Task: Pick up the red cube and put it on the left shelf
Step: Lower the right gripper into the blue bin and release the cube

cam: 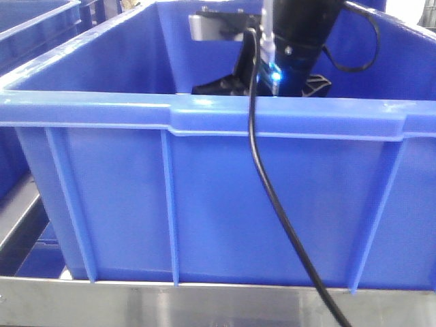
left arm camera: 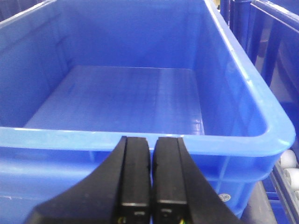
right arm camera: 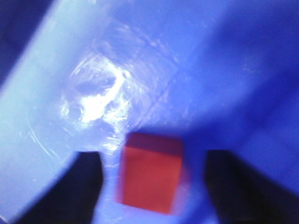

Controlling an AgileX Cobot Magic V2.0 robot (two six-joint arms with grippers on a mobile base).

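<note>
a big blue plastic bin [cam: 225, 197] is filling nearly the whole front view, its ribbed wall facing the camera and its thick rim running straight across at 9 to 3 o'clock. it is sitting on a metal rail [cam: 204, 305] that is running along the bottom edge. another blue bin [cam: 34, 24] is showing at 10 o'clock, behind the first. in the left wrist view, a second bin [left arm camera: 243, 140] is lying with its smooth floor bare, and white rollers [left arm camera: 288, 170] are peeking out at 4 o'clock beside it. overhead light is glaring off a scuffed patch of the blue floor [right arm camera: 98, 102] in the right wrist view.
</note>
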